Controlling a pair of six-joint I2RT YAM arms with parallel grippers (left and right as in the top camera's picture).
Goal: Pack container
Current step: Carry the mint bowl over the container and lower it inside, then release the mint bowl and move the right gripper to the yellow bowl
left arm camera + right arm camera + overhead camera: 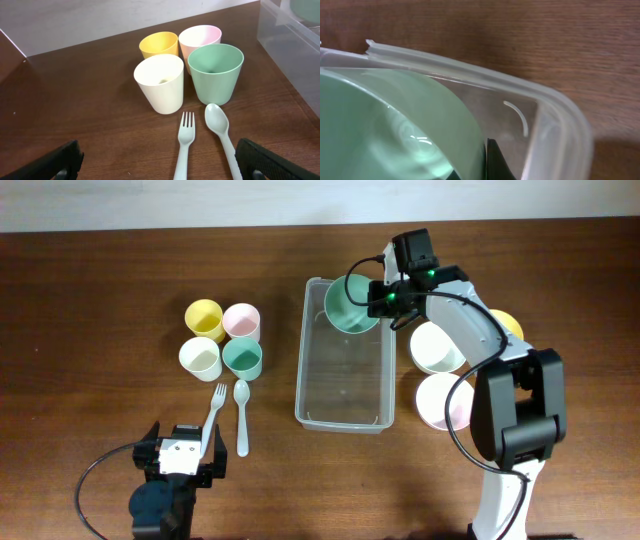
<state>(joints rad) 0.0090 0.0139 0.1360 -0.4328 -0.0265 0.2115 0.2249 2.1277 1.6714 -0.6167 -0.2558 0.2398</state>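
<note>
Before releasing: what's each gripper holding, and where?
Right gripper grips the round green plastic bowl by its rim, inside the clear rectangular plastic container. Left gripper holds nothing.

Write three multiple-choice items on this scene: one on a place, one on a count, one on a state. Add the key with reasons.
1. Where is the green bowl?
A. Upside down at the table's near edge.
B. Inside the container, at its end away from the arm bases.
C. Stacked on a pink bowl.

2. How many small cups stand by the fork?
A. Two.
B. Four.
C. Six.

3. How do the left gripper's jaws stand?
A. Shut on a spoon.
B. Shut on a cup.
C. Wide open, holding nothing.

Key: 1 B, the overhead view shows it within the clear walls. 2 B, one each in yellow, pink, cream and green. 3 C, its fingers sit far apart in the left wrist view.
</note>
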